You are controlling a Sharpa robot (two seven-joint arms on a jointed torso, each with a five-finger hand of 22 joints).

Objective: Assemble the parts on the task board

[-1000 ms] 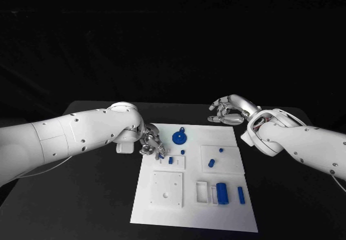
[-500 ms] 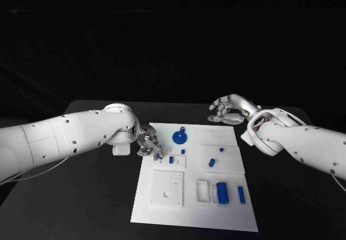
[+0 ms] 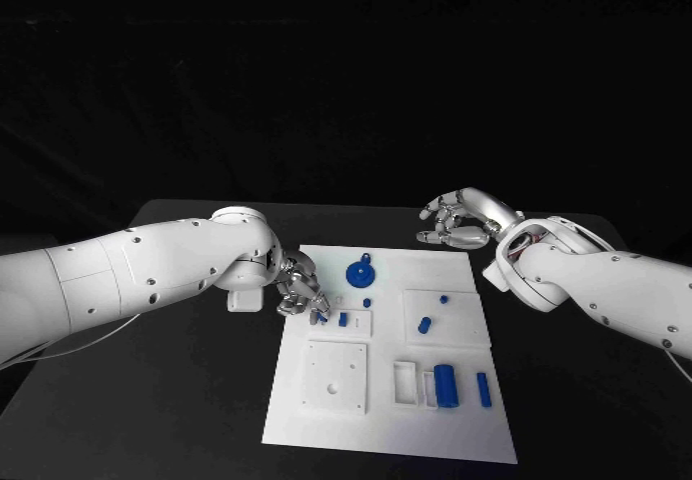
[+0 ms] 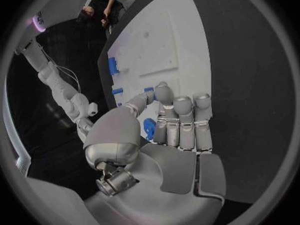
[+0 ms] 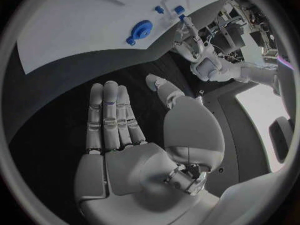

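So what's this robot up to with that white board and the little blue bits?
It is fitting small blue parts into a white board on a black table. Its left hand is down at the board's left edge, fingers closed around a small blue piece. Its right hand hovers past the board's far right corner, open and holding nothing. Other parts lie on the board, among them a round blue disc and a blue cylinder.

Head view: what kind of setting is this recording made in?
Probably a robotics lab test bench: a black table against a dark backdrop, a white task board with small blue parts, and equipment racks in the right wrist view.
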